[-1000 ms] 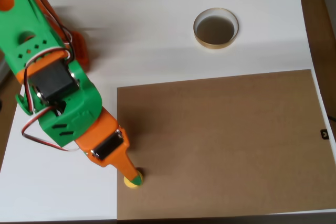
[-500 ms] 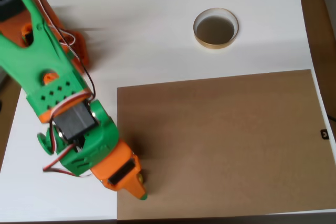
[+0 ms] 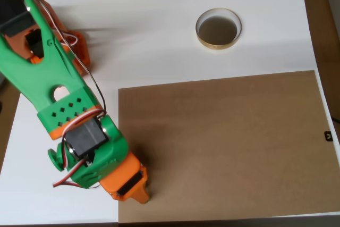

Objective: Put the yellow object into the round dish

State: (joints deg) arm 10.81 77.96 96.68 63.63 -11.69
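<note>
Dish point(image 3: 218, 28) on white table point(image 3: 159, 19).

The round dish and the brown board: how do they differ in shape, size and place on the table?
The dish is round with a raised tan-gold rim, while the board is a flat rectangle. The dish is far smaller than the board. The dish sits near the top of the overhead view; the board fills the lower right. The dish stands free, while the arm overlaps the board's lower left corner. Both lie on the white table and are brownish.
</note>
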